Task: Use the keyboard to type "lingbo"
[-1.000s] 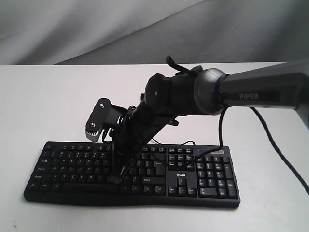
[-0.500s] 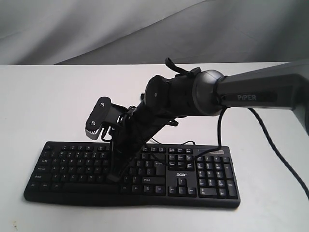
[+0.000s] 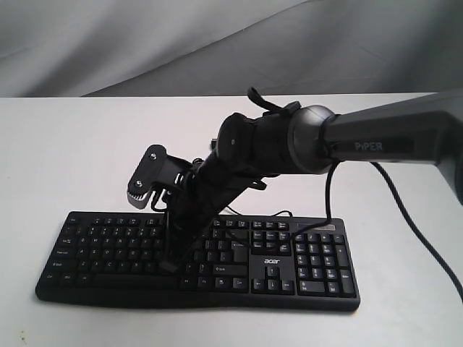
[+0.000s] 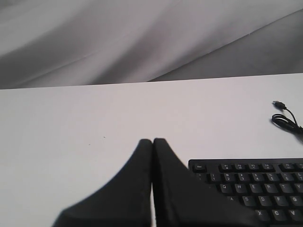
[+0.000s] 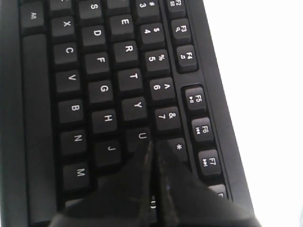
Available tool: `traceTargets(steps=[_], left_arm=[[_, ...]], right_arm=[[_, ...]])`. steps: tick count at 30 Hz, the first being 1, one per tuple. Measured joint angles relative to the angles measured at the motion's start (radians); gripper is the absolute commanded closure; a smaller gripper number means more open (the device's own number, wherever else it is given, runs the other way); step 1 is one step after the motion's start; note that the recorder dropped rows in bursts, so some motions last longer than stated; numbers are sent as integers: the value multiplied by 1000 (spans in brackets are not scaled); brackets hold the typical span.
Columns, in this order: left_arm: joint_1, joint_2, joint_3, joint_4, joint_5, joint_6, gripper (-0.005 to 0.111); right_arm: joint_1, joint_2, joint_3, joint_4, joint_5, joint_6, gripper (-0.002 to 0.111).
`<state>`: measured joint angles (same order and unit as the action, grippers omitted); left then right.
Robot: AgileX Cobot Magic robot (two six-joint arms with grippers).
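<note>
The black keyboard (image 3: pixel 304 260) lies along the near side of the white table, its "acer" logo readable. My right gripper (image 3: pixel 171 264) reaches across from the right and points steeply down over the letter keys left of the middle. It is shut with nothing between its fingers. In the right wrist view the keyboard (image 5: pixel 94 71) fills the left and middle of the picture, and the right gripper (image 5: pixel 152 143) shows its tips against the U and 8 keys. Whether they touch a key I cannot tell. My left gripper (image 4: pixel 152 141) is shut and empty over bare table, beside the Esc corner of the keyboard (image 4: pixel 255 184).
The keyboard's thin black cable (image 4: pixel 286 124) lies coiled on the table behind the keyboard, ending in a USB plug (image 4: pixel 279 104). The right arm's own cable (image 3: pixel 405 210) hangs over the table's right side. A grey cloth backdrop (image 3: pixel 145 43) stands behind the table.
The right arm has edged slightly to the left over the keys. The keyboard has not moved.
</note>
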<state>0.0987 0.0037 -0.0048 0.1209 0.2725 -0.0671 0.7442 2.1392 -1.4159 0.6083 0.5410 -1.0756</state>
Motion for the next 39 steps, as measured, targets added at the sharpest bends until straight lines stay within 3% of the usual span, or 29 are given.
traceTargets(steps=[15,23,39], left_arm=[[0,0,0,0,0,0,106],[0,0,0,0,0,0,106],[0,0,0,0,0,0,106]], right_arm=[[0,20,0,11,0,-2,108],[61,-31,0,35,4,-2,108],[81,-2,0,35,36,-4,108]])
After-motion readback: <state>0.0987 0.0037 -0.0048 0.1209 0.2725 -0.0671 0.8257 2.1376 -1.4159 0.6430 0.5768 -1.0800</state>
